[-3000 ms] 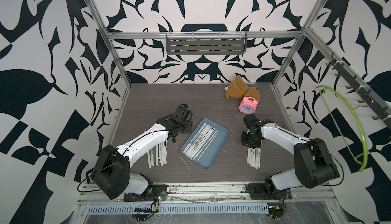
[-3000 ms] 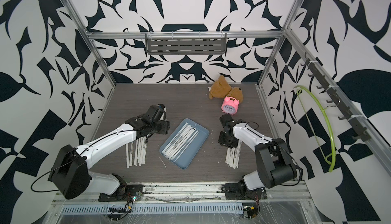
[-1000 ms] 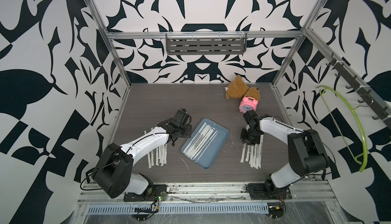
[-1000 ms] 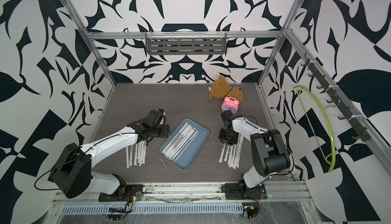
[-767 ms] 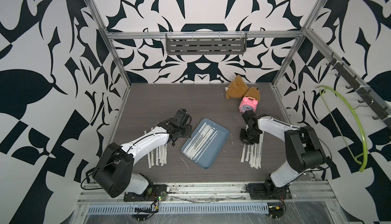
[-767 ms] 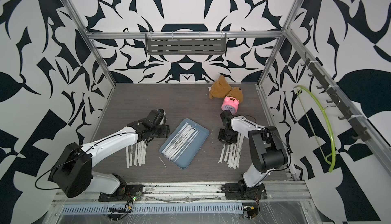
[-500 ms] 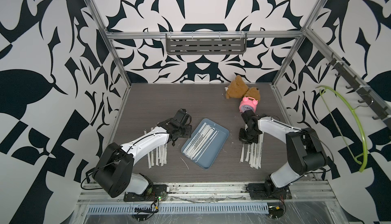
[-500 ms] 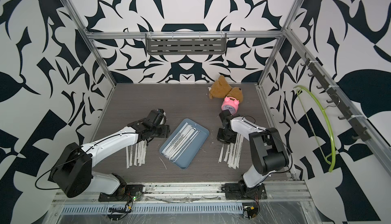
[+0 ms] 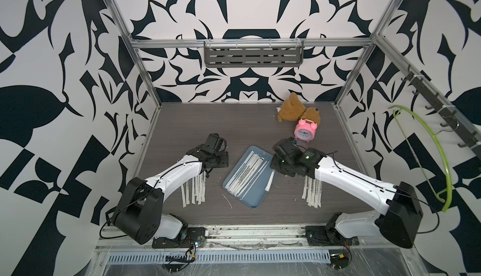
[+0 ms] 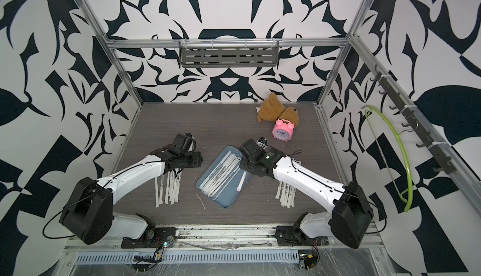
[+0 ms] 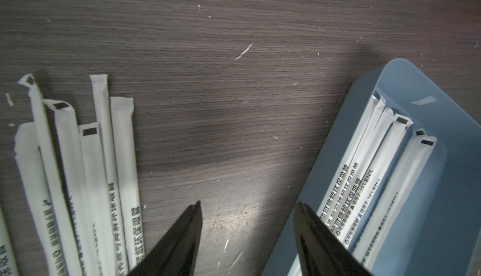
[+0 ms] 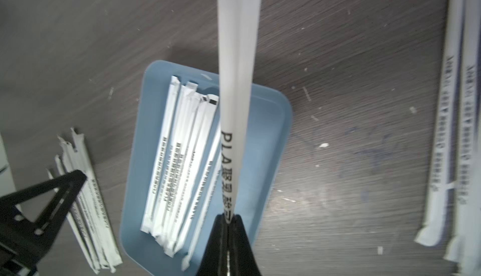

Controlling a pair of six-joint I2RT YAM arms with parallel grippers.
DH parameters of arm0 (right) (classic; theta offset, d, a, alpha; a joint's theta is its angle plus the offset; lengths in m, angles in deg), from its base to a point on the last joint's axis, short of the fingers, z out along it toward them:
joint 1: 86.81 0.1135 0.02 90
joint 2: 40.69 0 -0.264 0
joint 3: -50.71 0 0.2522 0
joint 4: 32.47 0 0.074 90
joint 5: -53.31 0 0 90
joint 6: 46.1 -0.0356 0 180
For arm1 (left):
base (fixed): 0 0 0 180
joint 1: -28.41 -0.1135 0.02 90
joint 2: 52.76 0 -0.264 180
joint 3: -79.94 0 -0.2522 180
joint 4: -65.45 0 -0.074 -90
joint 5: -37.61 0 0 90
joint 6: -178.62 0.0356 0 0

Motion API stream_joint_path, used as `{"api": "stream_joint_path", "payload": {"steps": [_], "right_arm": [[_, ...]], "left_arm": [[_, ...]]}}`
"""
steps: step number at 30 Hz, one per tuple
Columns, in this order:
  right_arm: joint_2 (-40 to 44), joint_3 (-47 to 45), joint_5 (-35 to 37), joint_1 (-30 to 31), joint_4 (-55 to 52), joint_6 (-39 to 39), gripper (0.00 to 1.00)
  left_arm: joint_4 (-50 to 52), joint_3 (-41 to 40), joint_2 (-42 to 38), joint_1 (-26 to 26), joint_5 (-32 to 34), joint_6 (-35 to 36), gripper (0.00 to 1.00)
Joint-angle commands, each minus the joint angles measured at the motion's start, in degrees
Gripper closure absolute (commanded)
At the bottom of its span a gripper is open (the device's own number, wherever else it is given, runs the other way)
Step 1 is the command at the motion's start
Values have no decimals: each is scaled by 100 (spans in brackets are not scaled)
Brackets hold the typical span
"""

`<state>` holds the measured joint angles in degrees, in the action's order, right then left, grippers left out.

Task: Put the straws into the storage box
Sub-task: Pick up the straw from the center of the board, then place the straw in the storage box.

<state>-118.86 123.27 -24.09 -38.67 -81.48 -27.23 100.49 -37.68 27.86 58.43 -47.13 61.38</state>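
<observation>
The storage box (image 9: 254, 204) is a blue-grey tray in the middle of the table, with several white straws (image 9: 247, 173) lying in it. My right gripper (image 12: 228, 216) is shut on one straw (image 12: 235, 79), which hangs over the box's right edge in both top views (image 9: 269, 183) (image 10: 240, 181). More straws lie in a pile on the right (image 9: 312, 191) and another on the left (image 9: 195, 188). My left gripper (image 11: 247, 203) is open and empty, low over bare table between the left pile (image 11: 78, 170) and the box (image 11: 442, 183).
A brown teddy bear (image 9: 291, 110) and a pink alarm clock (image 9: 305, 132) stand at the back right. A grey slotted shelf (image 9: 253, 56) hangs on the back wall and a green hanger (image 9: 426, 141) on the right wall. A thin white sliver (image 9: 227, 200) lies beside the box.
My right gripper closed on a straw at the far end of the right pile and carried it left to the box's right edge. The left arm has hardly moved.
</observation>
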Motion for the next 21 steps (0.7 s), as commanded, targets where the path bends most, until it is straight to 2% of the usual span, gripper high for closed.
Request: {"api": "stream_joint_path", "payload": {"steps": [1, 5, 10, 21], "right_arm": [[-474, 156, 1023, 399, 542, -1549, 98], [-1191, 248, 817, 698, 730, -1824, 99], [-1376, -159, 562, 855, 1172, -2207, 99], [-1609, -476, 140, 873, 1622, -2536, 100]], "left_arm": [[64, -157, -149, -42, -163, -84, 37], [200, -153, -271, -153, -154, -107, 37], [232, -274, -521, -294, -232, -114, 36], [208, -210, -348, -304, -436, -194, 37]]}}
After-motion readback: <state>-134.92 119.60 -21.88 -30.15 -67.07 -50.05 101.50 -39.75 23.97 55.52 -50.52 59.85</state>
